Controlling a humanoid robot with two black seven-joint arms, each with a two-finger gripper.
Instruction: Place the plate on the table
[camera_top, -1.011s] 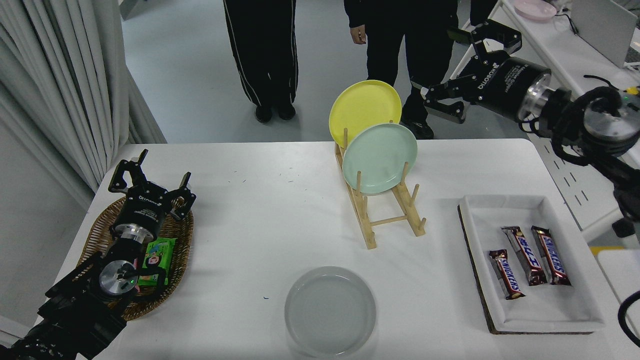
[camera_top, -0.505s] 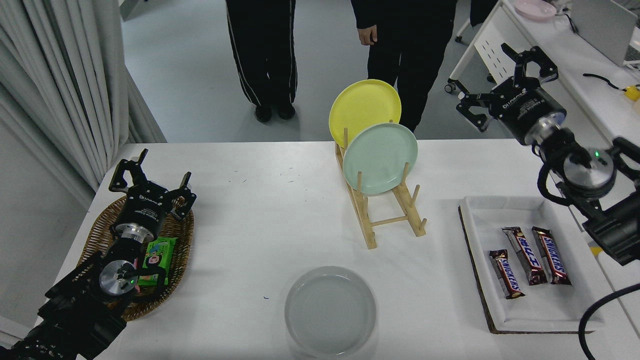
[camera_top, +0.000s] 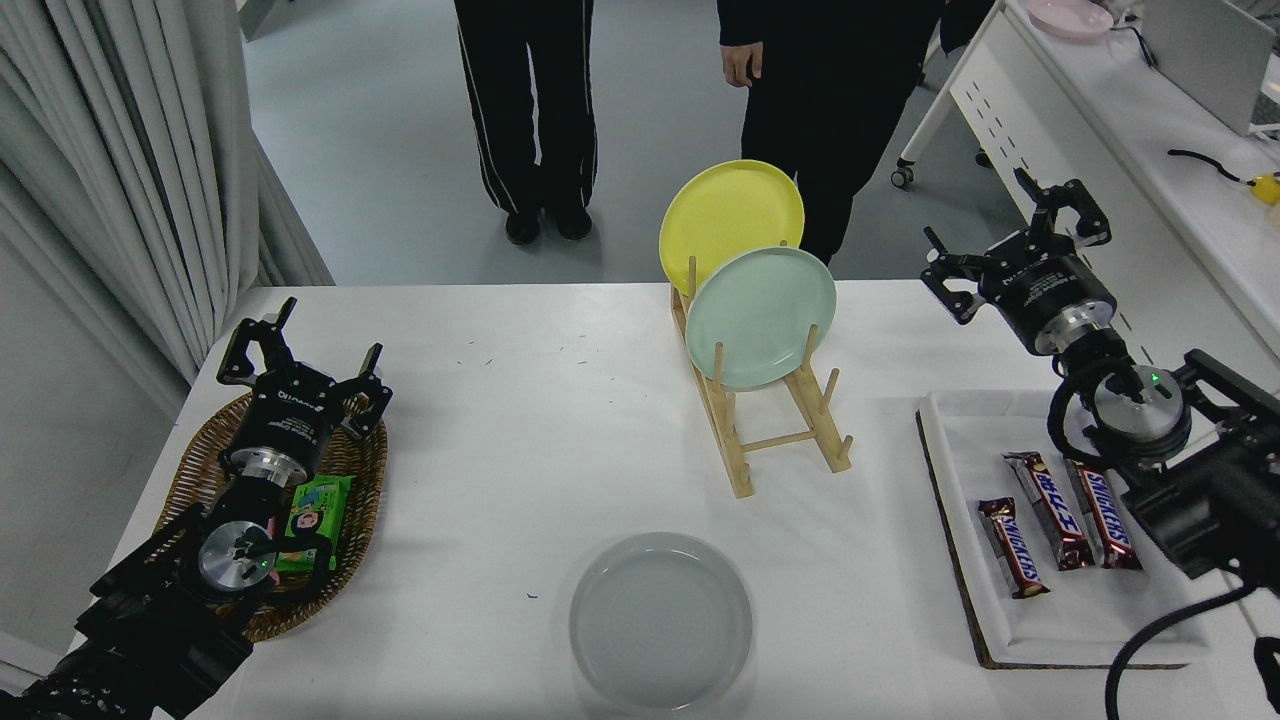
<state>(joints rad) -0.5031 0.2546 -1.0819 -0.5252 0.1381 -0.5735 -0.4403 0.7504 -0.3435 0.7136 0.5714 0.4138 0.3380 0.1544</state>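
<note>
Glossy grey plate (camera_top: 661, 621) on smooth white table (camera_top: 520, 440); bare wooden rack (camera_top: 765, 425); woven wicker basket (camera_top: 355, 480).

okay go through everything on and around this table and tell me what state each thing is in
Grey plate: flat on the table, released.
Green plate: upright in the rack.
Yellow plate: upright behind it.
Right hand: open, empty, above the table's far right corner.
Left hand: open, parked over the basket.

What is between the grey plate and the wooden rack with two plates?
In the head view, only bare white table lies between the grey plate and the wooden rack. Nothing stands on that stretch.
</note>
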